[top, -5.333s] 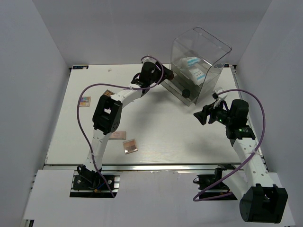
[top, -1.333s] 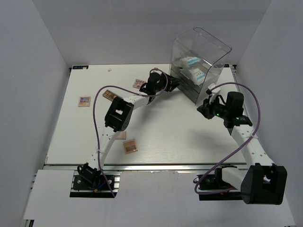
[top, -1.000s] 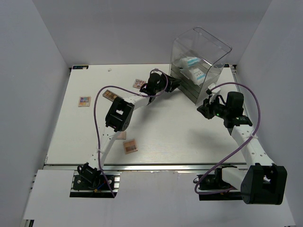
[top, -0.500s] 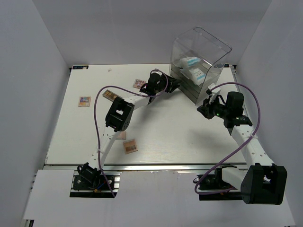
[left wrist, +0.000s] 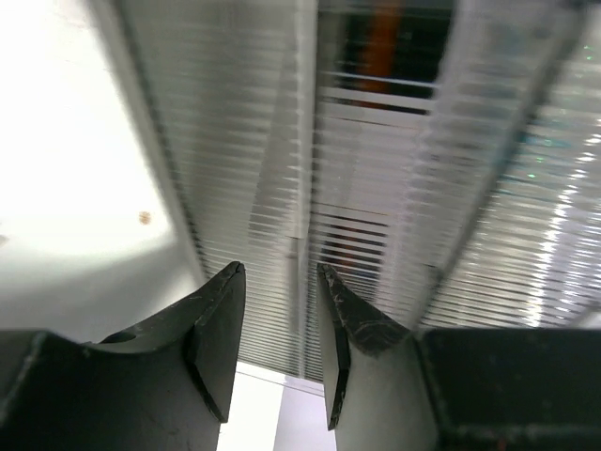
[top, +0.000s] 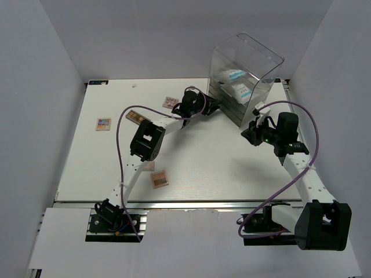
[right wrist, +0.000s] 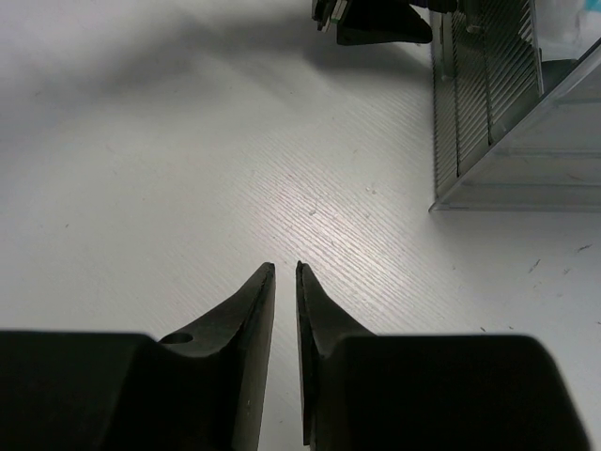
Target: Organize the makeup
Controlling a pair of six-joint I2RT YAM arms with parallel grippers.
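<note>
The makeup is spread about: pink and brown palettes lie on the table (top: 170, 102), (top: 135, 116), (top: 104, 124), (top: 159, 179), and two white blue-printed pouches (top: 235, 76) sit inside the clear drawer box (top: 261, 63). My left gripper (top: 215, 104) is at the box's lower front. In the left wrist view the left gripper (left wrist: 280, 272) is open, with the ribbed drawer front (left wrist: 376, 207) close ahead and nothing gripped. My right gripper (top: 247, 132) hovers by the box's near corner; in the right wrist view the right gripper (right wrist: 285, 268) shows only a thin slit, empty.
Another palette (top: 148, 165) peeks out from under the left arm's elbow. The box's ribbed corner (right wrist: 488, 85) rises at the upper right of the right wrist view, with the left gripper (right wrist: 376, 23) beside it. White walls enclose the table (top: 203, 156).
Five seconds ago a drawer stood pulled out; it is now pushed in. The left gripper followed it toward the box, and the right arm shifted only slightly. Over the last second, almost nothing moved.
</note>
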